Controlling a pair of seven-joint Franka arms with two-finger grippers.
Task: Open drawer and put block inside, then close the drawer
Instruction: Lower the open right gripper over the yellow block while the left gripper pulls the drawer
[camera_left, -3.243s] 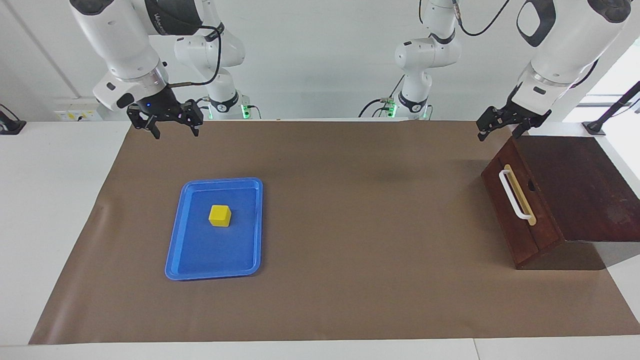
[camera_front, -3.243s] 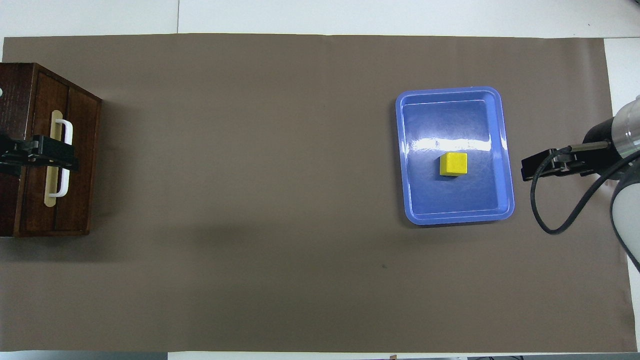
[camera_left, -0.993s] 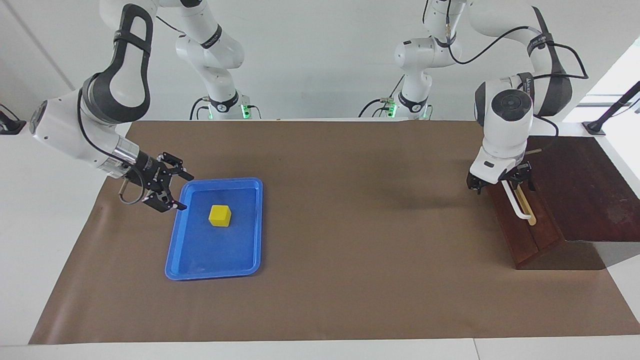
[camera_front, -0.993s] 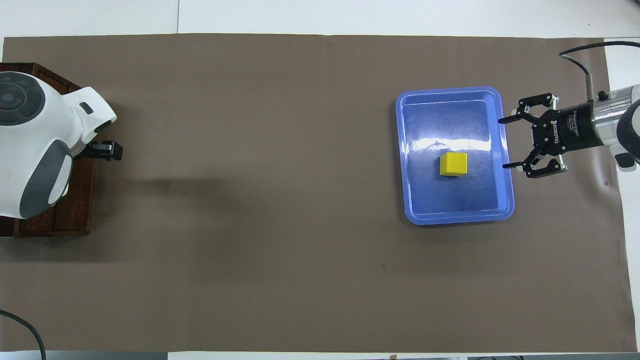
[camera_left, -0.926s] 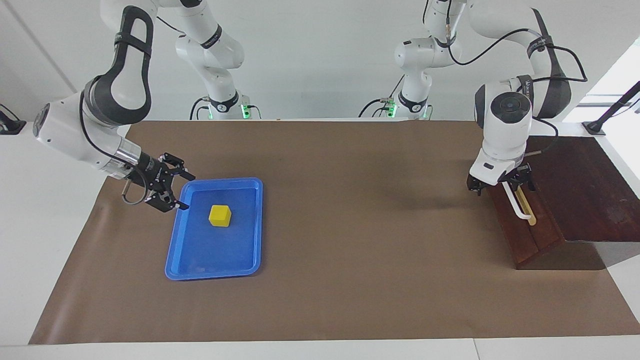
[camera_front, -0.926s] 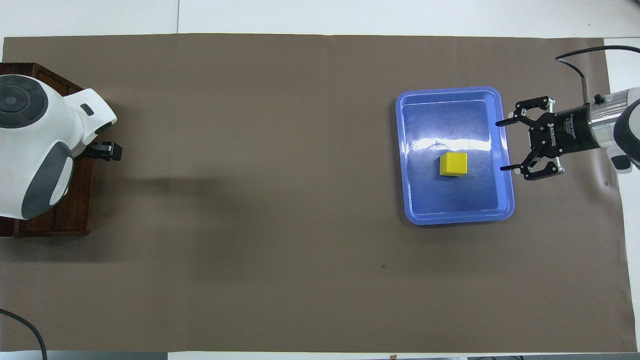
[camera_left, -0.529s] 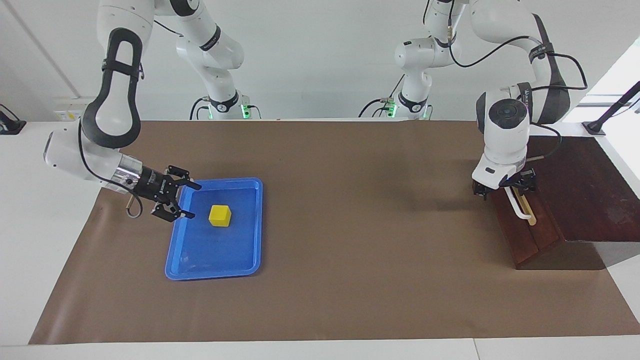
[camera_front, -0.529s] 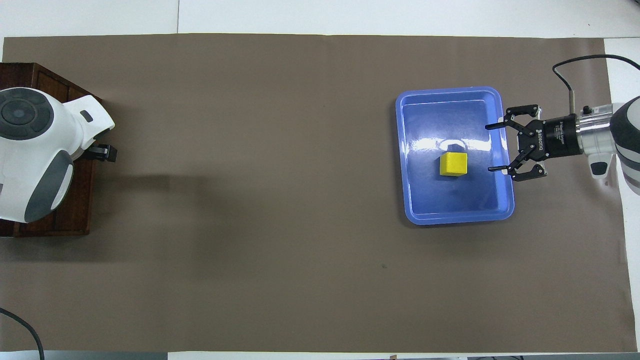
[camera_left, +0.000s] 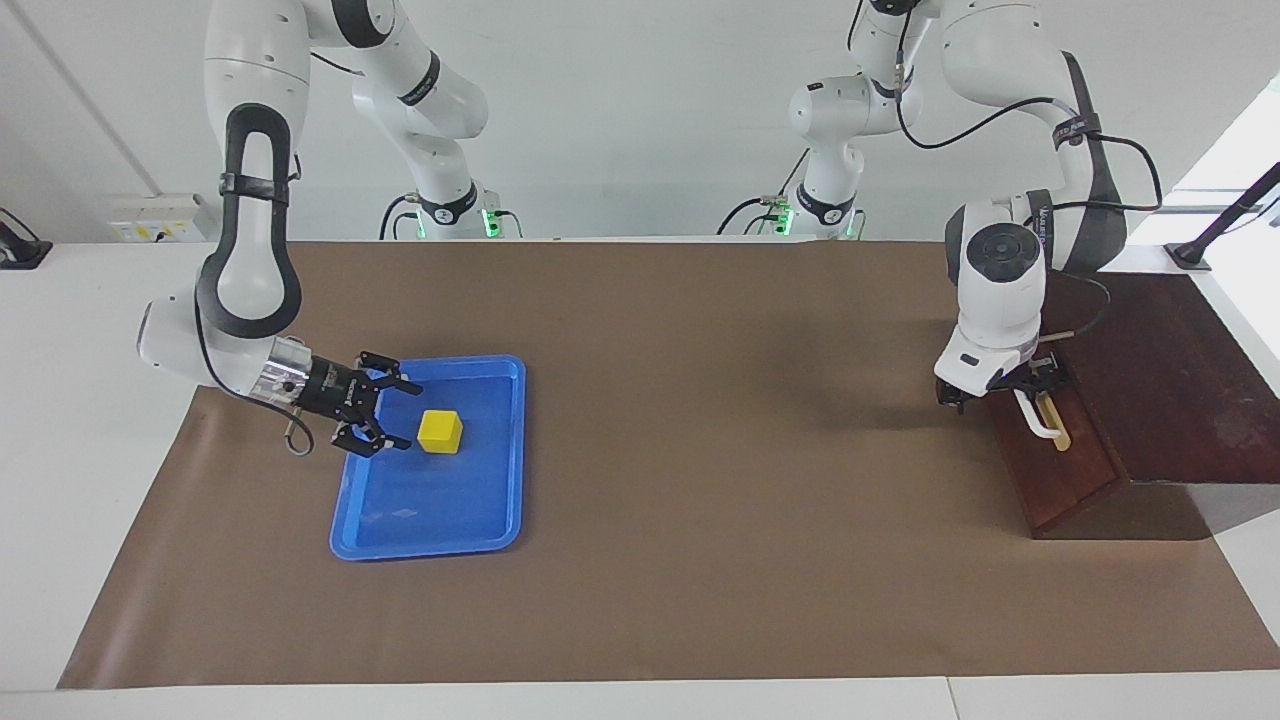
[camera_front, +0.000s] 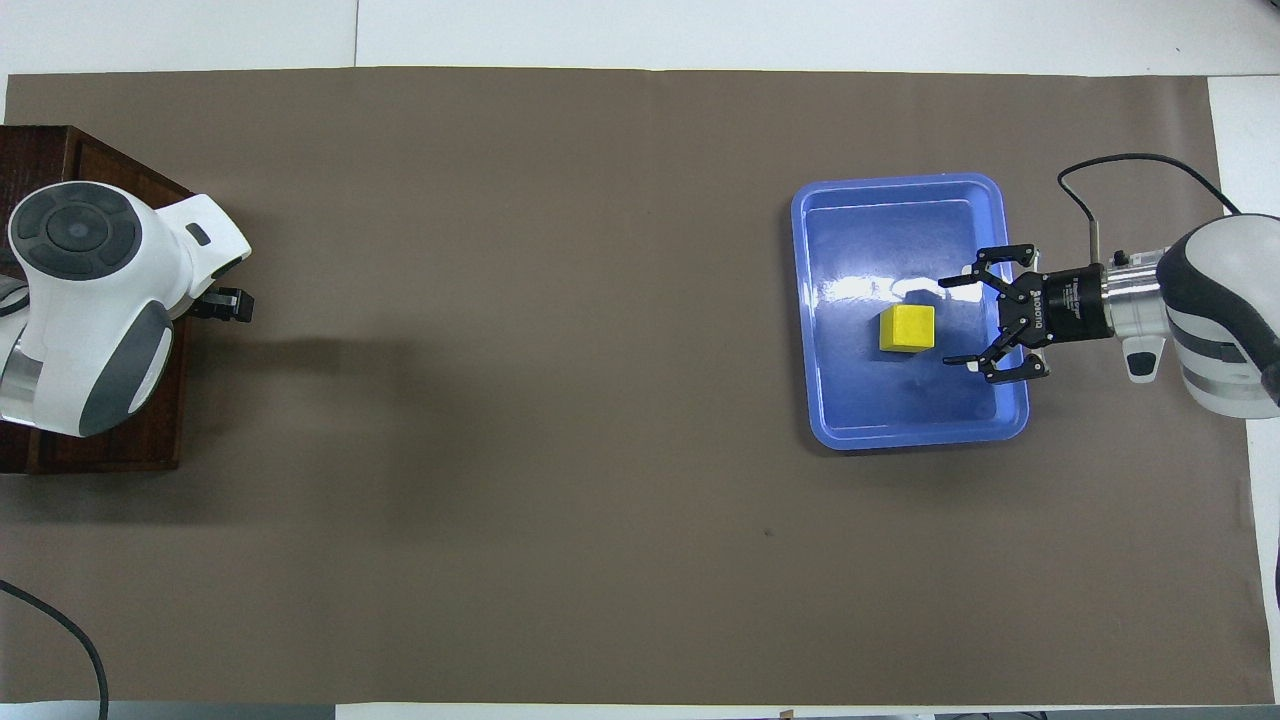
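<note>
Facing view: right gripper (camera_left: 398, 416), jaws wide and empty, now low over blue tray (camera_left: 500, 520), just beside block (camera_left: 440, 431). Left gripper (camera_left: 1005, 385), jaws open, lowered at handle (camera_left: 1035, 418) of shut drawer (camera_left: 1050, 470). Grasps likely imminent.

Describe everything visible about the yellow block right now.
The block is a small bright yellow cube with plain, smooth faces, sitting flat and upright inside the blue tray, toward the right arm's end of the table. Nothing touches it. The right hand, fingers open, is low over the tray just beside it, pointing at it.
</note>
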